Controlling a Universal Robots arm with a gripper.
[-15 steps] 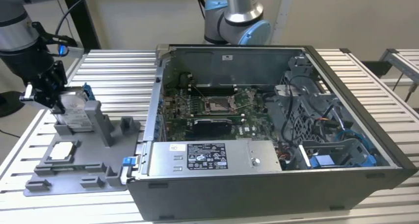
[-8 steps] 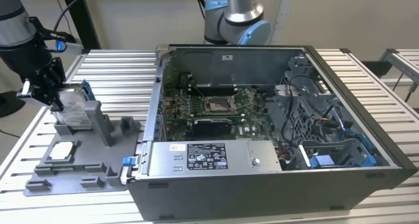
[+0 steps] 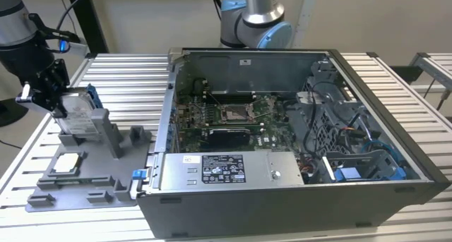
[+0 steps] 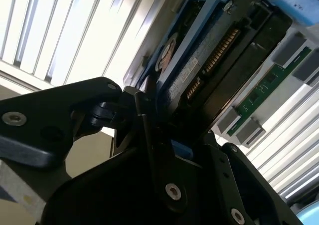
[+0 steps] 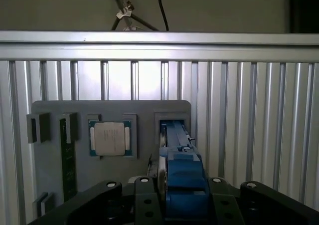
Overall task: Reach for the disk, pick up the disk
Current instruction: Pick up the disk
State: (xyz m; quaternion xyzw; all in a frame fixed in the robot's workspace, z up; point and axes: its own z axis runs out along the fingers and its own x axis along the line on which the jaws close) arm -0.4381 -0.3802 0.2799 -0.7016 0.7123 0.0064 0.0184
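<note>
The disk [image 3: 79, 115], silver-grey with a blue carrier frame, stands on edge in a slot of the grey fixture plate [image 3: 92, 191] at the exterior view's left. My gripper [image 3: 60, 110] comes down on it from the left, its fingers on either side of the disk's upper part. In the first wrist view the disk's blue edge [image 5: 179, 150] sits between the two black fingers of my gripper [image 5: 179, 185]. The second wrist view shows a finger [image 4: 149, 120] pressed against the disk [image 4: 209, 70]. The gripper is shut on it.
A white-topped square chip [image 3: 67, 161] [image 5: 112, 138] and a green memory stick [image 5: 68, 160] lie on the fixture plate [image 5: 144, 110]. The open computer case [image 3: 282, 125] stands right beside the plate. A second arm's base [image 3: 254, 19] rises behind the case. Slatted metal table all around.
</note>
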